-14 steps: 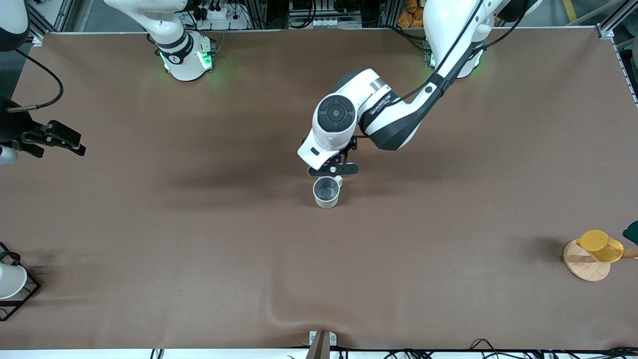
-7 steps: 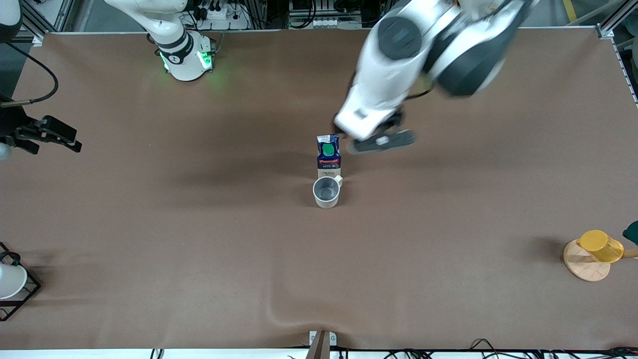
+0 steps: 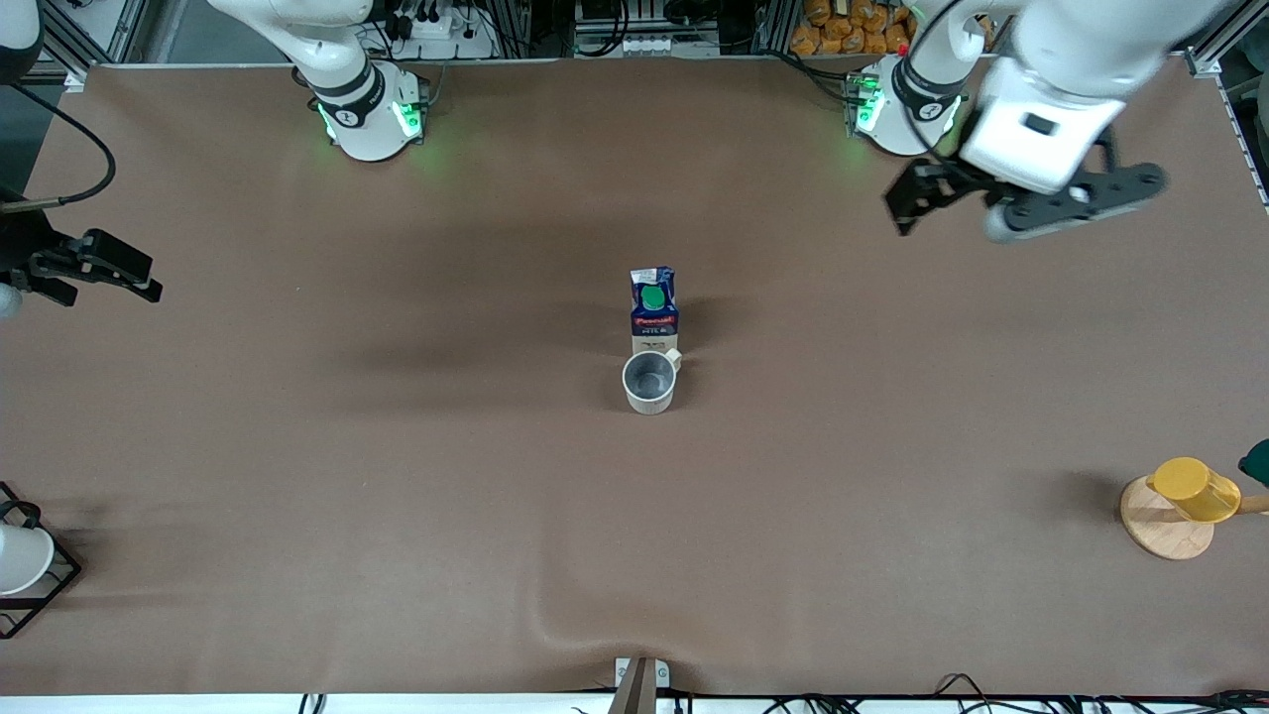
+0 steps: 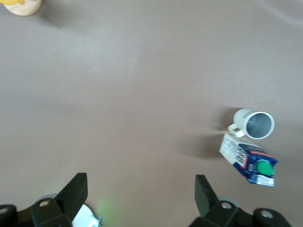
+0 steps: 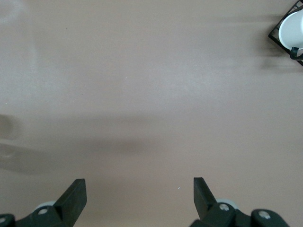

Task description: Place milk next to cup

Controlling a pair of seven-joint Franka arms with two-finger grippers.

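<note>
The milk (image 3: 653, 307), a dark blue carton with a green cap, stands upright at mid-table. The cup (image 3: 649, 382), an off-white mug with a grey inside, stands right beside it, nearer to the front camera, its handle close to the carton. My left gripper (image 3: 1076, 201) is open and empty, up in the air over the table near the left arm's base. The left wrist view shows its open gripper (image 4: 139, 184) with the milk (image 4: 248, 161) and cup (image 4: 253, 124) far off. My right gripper (image 3: 129, 278) waits open at the right arm's end; its wrist view (image 5: 138, 187) shows bare table.
A yellow cup (image 3: 1195, 489) hangs on a wooden mug stand with a round base at the left arm's end, near the front. A black wire rack (image 3: 45, 590) with a white cup (image 3: 20, 557) stands at the right arm's end; it also shows in the right wrist view (image 5: 289, 28).
My left gripper has let go of the milk, risen and swung away toward the left arm's base. The milk now stands alone beside the cup. The right arm has barely moved.
</note>
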